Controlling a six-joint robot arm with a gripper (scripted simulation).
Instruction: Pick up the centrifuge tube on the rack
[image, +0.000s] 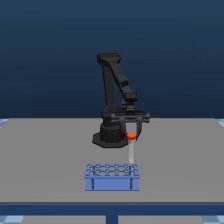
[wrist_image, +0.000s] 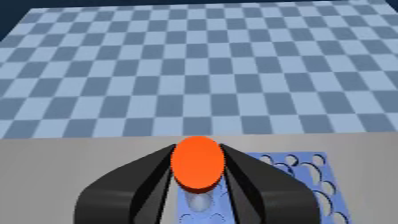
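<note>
Here, arm: black, jointed, its base standing on the grey worktop (image: 45, 150) behind the rack.
Rack (image: 112, 176): light blue, low, with a grid of round holes on top and thin legs; it sits on the worktop below the tool, with its far corner on the exterior view's right directly under the tool. In the wrist view its holed top (wrist_image: 306, 172) shows beneath and beside the fingers.
Tool (image: 131, 131): two dark fingers (wrist_image: 133, 185) pressed in on either side of the orange-red cap, pinching the tube just under it.
Tube (image: 131, 148): pale, slender, upright, hanging down from the tool; its cap (wrist_image: 197, 163) sits between the fingers. The lower end comes close to the rack's top, and whether the tip is still inside a hole I cannot tell.
Floor beyond the worktop (wrist_image: 178, 60): blue and grey checks, seen past the tool in the wrist view.
</note>
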